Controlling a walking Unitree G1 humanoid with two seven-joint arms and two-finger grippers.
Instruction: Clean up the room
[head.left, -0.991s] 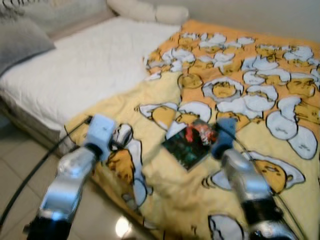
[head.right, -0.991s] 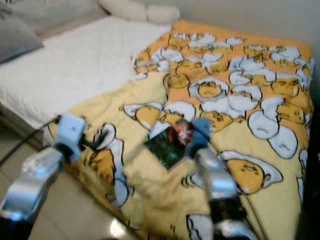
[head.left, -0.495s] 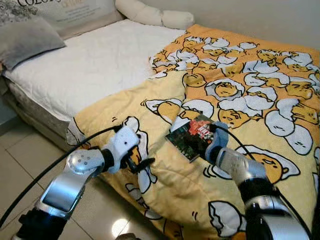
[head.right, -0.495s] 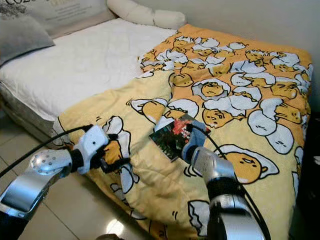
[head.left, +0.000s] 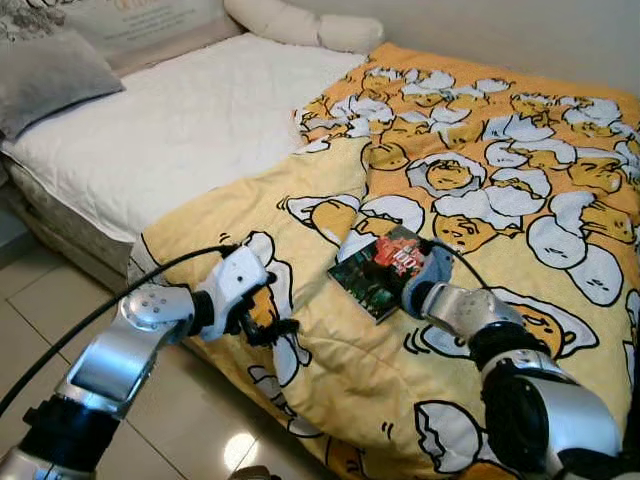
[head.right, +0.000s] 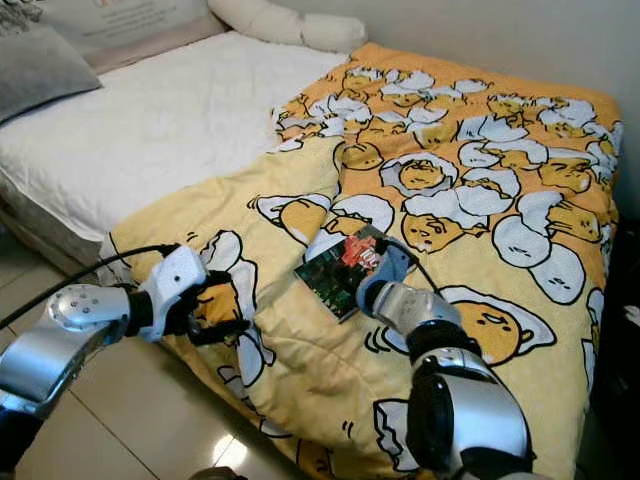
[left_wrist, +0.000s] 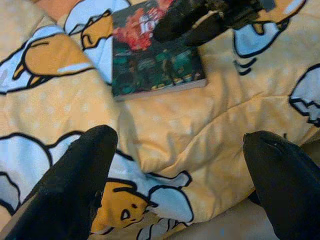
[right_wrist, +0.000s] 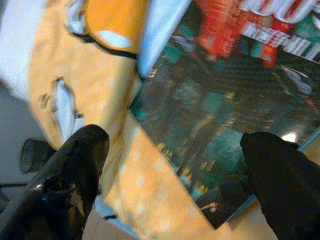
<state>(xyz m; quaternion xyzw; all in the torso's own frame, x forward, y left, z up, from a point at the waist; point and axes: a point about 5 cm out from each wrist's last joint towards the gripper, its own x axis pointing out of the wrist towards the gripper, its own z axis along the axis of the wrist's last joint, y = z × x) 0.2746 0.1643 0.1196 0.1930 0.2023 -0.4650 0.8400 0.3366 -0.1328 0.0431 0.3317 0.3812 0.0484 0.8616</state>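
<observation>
On the bed, head views: a book lies flat on the yellow quilt, near its front edge. Right claw sits at the book's right side, touching or just over its cover; I cannot tell which from here. Left claw hangs at the quilt's front edge, well left of the book, with quilt between them. Right arm is clearly the nearer. Book's long axis runs diagonally, from near-left to far-right as the robot sees it.

Left wrist view: left claw's fingers are spread wide, nothing between them, only quilt below. Book lies farther along the pointing direction. Right claw shows dark on the book's far part, over the cover.

Right wrist view: right claw's fingers stand wide apart, holding nothing. Book cover spans the gap between them and passes beyond one finger; a book edge runs slantwise across the gap, quilt on the other side of it.

Judgement: the book is straight ahead of the right claw, between its open fingers. The grasp turns on getting one finger under that edge, since the book lies flat in soft quilt.
</observation>
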